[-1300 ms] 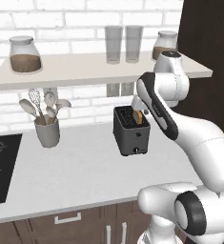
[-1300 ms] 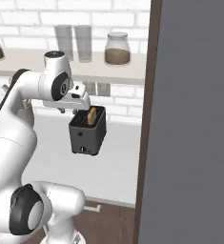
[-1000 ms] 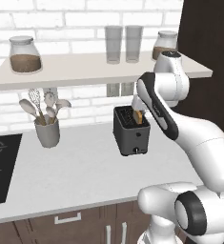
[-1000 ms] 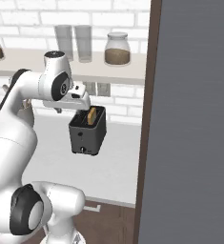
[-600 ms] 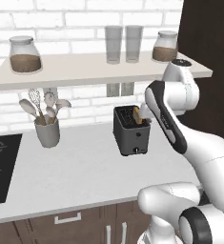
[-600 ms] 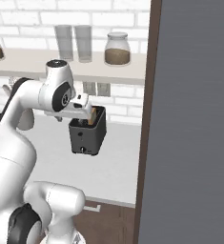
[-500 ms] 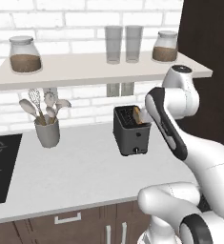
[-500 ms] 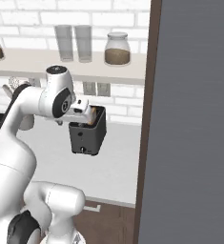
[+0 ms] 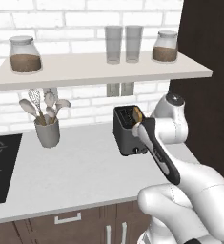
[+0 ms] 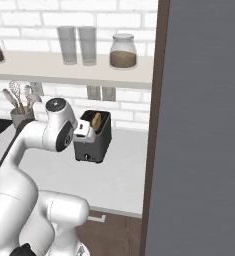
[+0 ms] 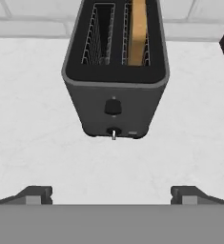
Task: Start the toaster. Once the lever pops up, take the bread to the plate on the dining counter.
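Moved: my arm has dropped lower and pulled back off the toaster.
Bread: upright in one slot.
Around: utensil crock left; shelf overhead.
Gripper: spread wide, empty.

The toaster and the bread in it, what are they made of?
The toaster looks like dark grey matte metal or plastic, smooth, with thin wire racks in its slots. The bread looks like tan toast with a browner crust. It is all rendered, so that is a guess.
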Available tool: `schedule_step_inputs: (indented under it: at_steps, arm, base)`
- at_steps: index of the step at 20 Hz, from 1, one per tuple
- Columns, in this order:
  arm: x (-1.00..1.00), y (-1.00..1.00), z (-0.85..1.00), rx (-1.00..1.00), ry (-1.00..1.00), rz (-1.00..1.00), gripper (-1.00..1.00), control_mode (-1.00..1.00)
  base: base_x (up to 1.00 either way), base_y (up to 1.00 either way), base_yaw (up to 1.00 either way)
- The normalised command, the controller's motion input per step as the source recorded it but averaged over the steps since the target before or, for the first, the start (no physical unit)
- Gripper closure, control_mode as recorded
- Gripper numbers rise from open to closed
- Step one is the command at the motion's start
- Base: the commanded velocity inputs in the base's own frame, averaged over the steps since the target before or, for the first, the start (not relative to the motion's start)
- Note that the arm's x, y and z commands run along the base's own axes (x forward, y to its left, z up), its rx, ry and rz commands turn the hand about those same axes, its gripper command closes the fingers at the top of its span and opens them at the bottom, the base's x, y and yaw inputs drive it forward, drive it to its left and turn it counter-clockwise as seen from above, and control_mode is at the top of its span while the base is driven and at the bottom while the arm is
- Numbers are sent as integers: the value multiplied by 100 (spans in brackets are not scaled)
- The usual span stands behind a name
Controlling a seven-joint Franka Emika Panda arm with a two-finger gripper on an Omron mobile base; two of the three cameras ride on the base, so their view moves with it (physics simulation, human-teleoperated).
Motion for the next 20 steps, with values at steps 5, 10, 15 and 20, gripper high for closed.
schedule_step_inputs:
  at_steps: [5, 10, 15, 20]
  arm:
    - [68, 31, -15, 0, 1, -4, -100, -100]
    - [46, 4, 0, 0, 6, -6, 100, -100]
    - [41, -6, -3, 0, 7, -4, 100, -100]
    - [49, 0, -15, 0, 4, -1, 100, -100]
  base:
    - [0, 0, 0]
    - [0, 0, 0]
    - [0, 0, 0]
    - [0, 0, 0]
